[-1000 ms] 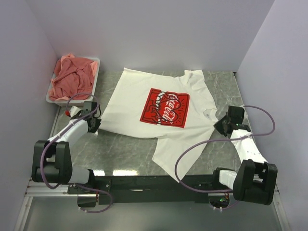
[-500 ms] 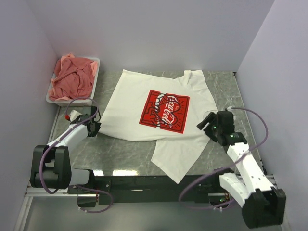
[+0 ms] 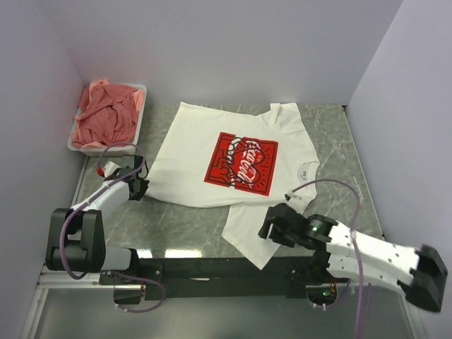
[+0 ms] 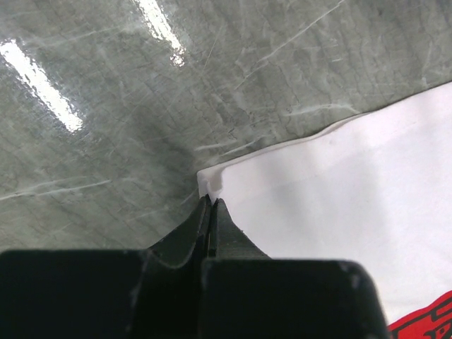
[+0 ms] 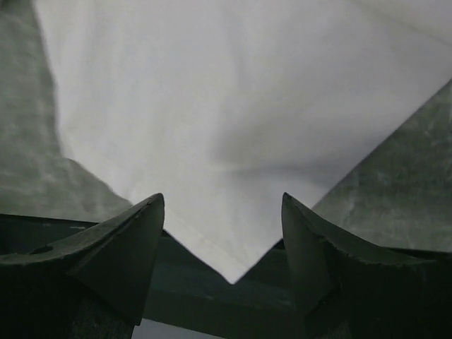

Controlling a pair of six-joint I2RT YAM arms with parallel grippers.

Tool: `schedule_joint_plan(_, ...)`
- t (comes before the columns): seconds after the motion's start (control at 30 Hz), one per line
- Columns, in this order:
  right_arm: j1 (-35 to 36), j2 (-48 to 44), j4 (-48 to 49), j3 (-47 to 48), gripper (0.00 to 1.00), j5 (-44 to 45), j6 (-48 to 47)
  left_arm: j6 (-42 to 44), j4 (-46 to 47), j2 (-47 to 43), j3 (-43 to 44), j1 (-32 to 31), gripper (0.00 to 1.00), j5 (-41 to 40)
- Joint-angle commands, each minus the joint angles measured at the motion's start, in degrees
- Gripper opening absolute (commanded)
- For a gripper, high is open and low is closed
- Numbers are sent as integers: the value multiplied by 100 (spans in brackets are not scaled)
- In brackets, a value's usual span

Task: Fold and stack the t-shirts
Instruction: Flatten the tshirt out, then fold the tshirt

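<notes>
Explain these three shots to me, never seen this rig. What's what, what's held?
Two robot arms are bolted to the near edge of a table. The wide picture looks down from above; the other two come from cameras on each wrist. A white t-shirt with a red print lies spread out; pink t-shirts fill a white tub. The left fingers are shut on the white shirt's corner. The right fingers stand open, either side of its near corner, holding nothing.

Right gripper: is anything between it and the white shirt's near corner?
Nothing visible. The right gripper stands open just above the white shirt. The shirt's near corner pokes past the table edge and shows between the fingers, with only bare cloth there.
</notes>
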Motion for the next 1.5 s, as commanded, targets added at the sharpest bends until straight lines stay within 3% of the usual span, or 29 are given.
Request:
schedule_joint_plan(0.0,1162,866,-580,401,74,928,1129,94,200,79,225,-5,1,-5)
schedule_joint_plan(0.1,1902,1684,-950,814,74,1176,1621,120,209,114,208,-5,1,-22)
schedule_joint_plan(0.23,2265,2283,-1180,1070,75,1290,1833,147,245,132,190,-5,1,-40)
schedule_joint_plan(0.5,2310,2740,-390,771,73,966,1711,147,306,149,164,-5,1,4)
schedule_joint_plan(0.7,2328,2933,-55,508,55,886,1719,155,306,123,155,-5,1,13)
schedule_joint_plan(0.77,2328,2899,-29,429,37,851,1719,156,297,123,146,-5,1,-5)
schedule_joint_plan(0.83,2319,2724,-186,358,20,860,1719,164,306,106,138,-5,1,-13)
schedule_joint_plan(0.93,2319,2118,-650,244,7,869,1675,191,297,79,103,-5,1,-66)
schedule_joint_plan(1.03,2319,1108,-1291,138,1,825,1675,199,297,27,50,-14,1,-137)
schedule_joint_plan(1.2,2319,-665,-2024,129,0,492,1614,138,306,-52,-82,-110,1,-189)
schedule_joint_plan(1.47,2319,-1293,-2735,550,0,481,1666,41,78,-509,-310,-234,1,-400)
